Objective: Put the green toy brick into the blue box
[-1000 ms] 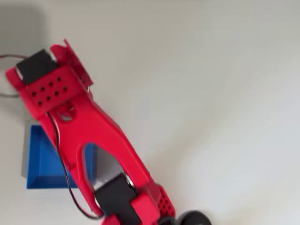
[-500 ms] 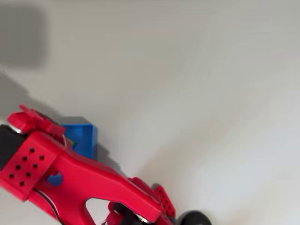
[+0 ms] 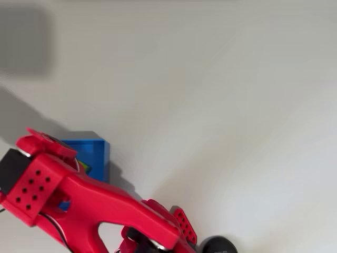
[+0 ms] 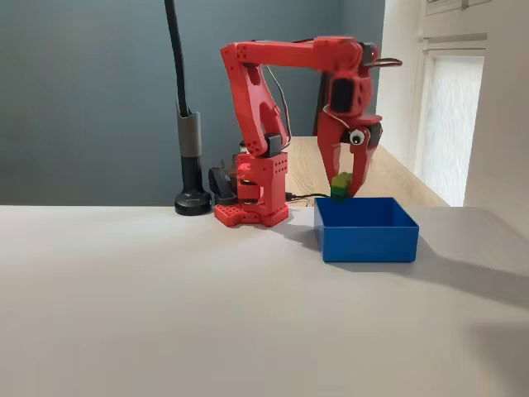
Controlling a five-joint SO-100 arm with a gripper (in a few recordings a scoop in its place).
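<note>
In the fixed view my red gripper (image 4: pixel 342 184) hangs pointing down over the back left part of the blue box (image 4: pixel 366 229). It is shut on the green toy brick (image 4: pixel 340 183), which sits just above the box's rim. From overhead, the red arm (image 3: pixel 95 205) covers most of the blue box (image 3: pixel 96 153). Only the box's upper right corner shows, with a sliver of green (image 3: pixel 84 168) beside the wrist. The fingertips are hidden under the arm there.
A black pole on a round base (image 4: pixel 192 201) stands left of the arm's red base (image 4: pixel 252 201). The same round base (image 3: pixel 218 245) sits at the bottom edge overhead. Bare white table (image 4: pixel 165 306) lies in front and to the left.
In the overhead view the arm has swung from the upper left down over the box. In the last half second it only shifted slightly.
</note>
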